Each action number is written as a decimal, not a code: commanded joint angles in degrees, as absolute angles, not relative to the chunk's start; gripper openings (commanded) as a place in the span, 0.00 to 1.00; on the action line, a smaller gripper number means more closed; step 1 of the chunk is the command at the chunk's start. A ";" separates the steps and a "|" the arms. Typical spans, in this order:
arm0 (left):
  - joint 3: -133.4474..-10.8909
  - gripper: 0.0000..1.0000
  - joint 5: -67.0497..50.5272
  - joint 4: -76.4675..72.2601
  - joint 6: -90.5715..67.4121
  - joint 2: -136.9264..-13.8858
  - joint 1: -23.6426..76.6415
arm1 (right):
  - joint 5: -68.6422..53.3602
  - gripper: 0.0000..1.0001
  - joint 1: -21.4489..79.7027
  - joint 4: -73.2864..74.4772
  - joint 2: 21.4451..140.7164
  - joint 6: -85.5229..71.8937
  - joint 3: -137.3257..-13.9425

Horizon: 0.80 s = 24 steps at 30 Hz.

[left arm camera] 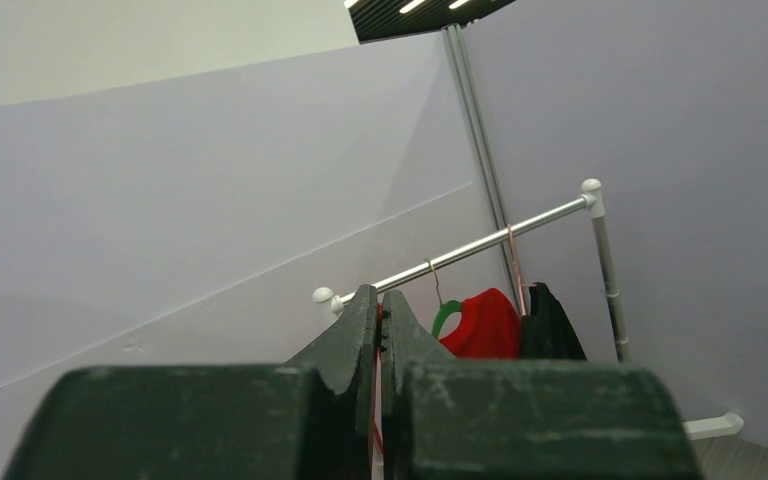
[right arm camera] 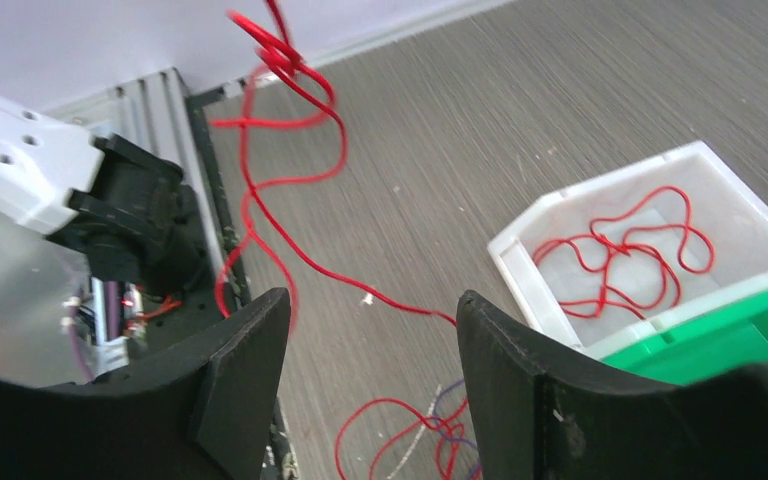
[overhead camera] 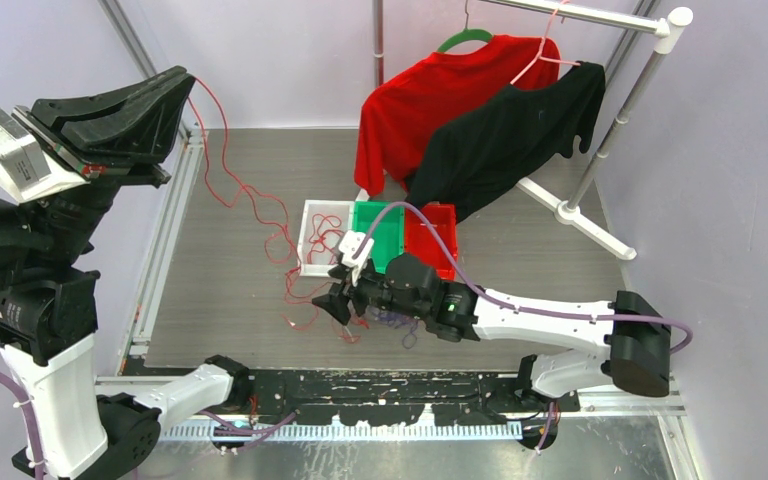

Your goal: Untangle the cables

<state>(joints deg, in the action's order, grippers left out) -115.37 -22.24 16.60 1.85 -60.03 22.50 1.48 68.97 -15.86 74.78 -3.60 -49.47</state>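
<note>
High-raised left fingers (left arm camera: 350, 350) pinch a red cable (overhead camera: 224, 140); outstretched right fingers (right arm camera: 245, 370) spread over the cables (overhead camera: 305, 300).

White bin (overhead camera: 306, 240), green bin (overhead camera: 370, 222), red bin (overhead camera: 425, 246); red shirt (overhead camera: 430, 100), black shirt (overhead camera: 510, 135)

Bright, even overhead light; soft shadows; near jaws blurred.

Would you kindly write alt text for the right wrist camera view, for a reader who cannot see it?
The open right gripper hangs above a grey table, where a long red cable runs off to the upper left. At right, a white bin holding a loose red cable sits beside a green bin.
</note>
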 commanded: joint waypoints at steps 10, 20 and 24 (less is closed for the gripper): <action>-116.42 0.00 -22.65 15.84 1.14 -59.80 22.41 | -0.71 0.65 71.85 -23.32 77.03 -7.03 -55.87; -116.22 0.00 -22.31 15.91 1.44 -59.20 22.41 | -0.44 0.61 72.45 -25.34 83.68 -8.25 -60.82; -116.19 0.00 -22.23 15.85 1.72 -58.92 22.41 | 1.73 0.52 72.51 -25.40 85.25 -8.32 -62.12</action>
